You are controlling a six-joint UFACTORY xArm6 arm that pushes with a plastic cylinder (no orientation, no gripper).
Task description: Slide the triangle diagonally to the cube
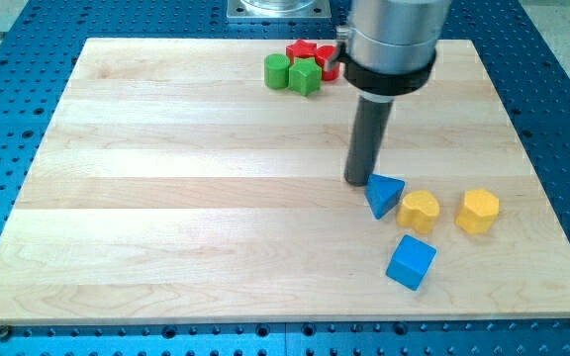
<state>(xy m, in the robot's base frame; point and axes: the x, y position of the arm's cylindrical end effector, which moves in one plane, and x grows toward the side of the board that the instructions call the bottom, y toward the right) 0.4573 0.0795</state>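
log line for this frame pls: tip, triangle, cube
my tip: at blue triangle's upper-left edge | blue cube: below triangle, apart | push toward cube: not finished

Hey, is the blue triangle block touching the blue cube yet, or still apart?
Apart. Bare wood shows between the blue triangle block and the blue cube below it. My tip sits against the triangle's upper-left edge.
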